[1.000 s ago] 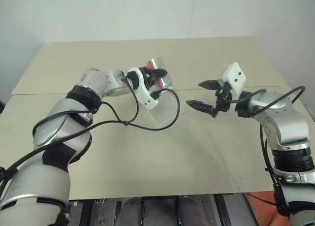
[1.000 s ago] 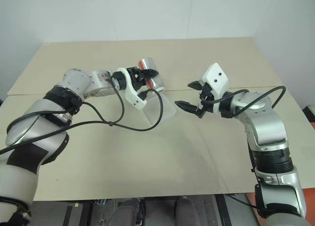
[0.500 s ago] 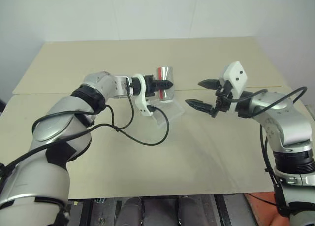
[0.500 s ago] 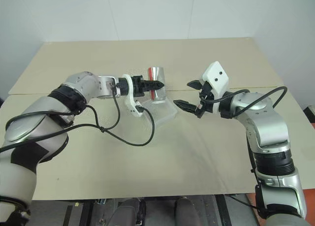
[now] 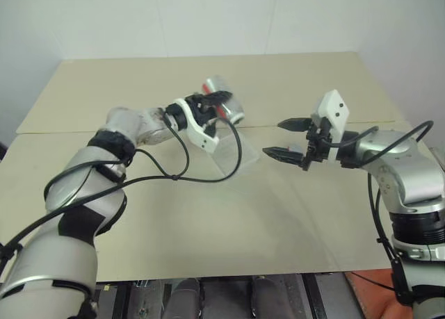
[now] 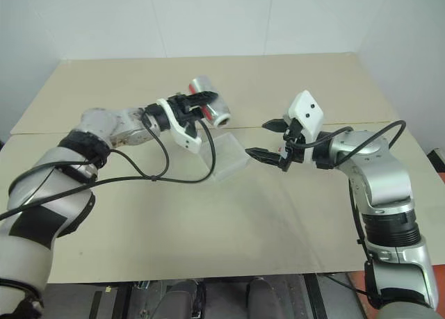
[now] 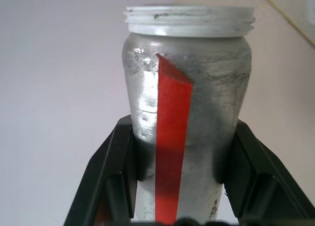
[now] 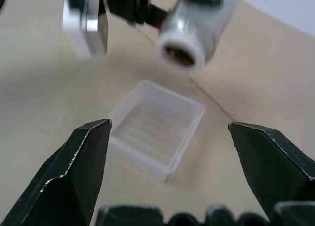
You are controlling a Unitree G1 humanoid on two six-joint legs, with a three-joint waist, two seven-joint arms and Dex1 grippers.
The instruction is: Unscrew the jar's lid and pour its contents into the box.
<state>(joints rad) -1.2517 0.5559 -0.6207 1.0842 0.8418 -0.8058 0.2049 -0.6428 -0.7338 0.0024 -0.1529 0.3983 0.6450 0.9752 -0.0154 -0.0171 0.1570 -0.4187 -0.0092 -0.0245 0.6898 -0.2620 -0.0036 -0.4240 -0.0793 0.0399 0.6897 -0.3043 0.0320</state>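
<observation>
My left gripper (image 5: 217,102) is shut on the jar (image 5: 233,112) and holds it in the air, tipped nearly level. The jar is silvery with a red stripe (image 7: 172,132), and its black fingers (image 7: 115,177) clamp its body. Its threaded mouth (image 8: 181,51) is bare and faces my right gripper. The lid is out of view and the contents cannot be made out. The box (image 8: 157,130), a clear shallow tray, lies on the table below and just in front of the jar's mouth. My right gripper (image 5: 281,139) hovers open to the right of the box, holding nothing.
A beige table (image 5: 208,222) spreads under both arms, with a seam (image 5: 375,123) running across it behind the box. A black cable (image 5: 174,173) loops down from my left wrist over the table. A pale wall rises behind the table.
Half a second ago the jar was already tipped in my left gripper. The wrist has since rolled and shifted a little left, so the jar lies with its mouth toward the right gripper, which has stayed put.
</observation>
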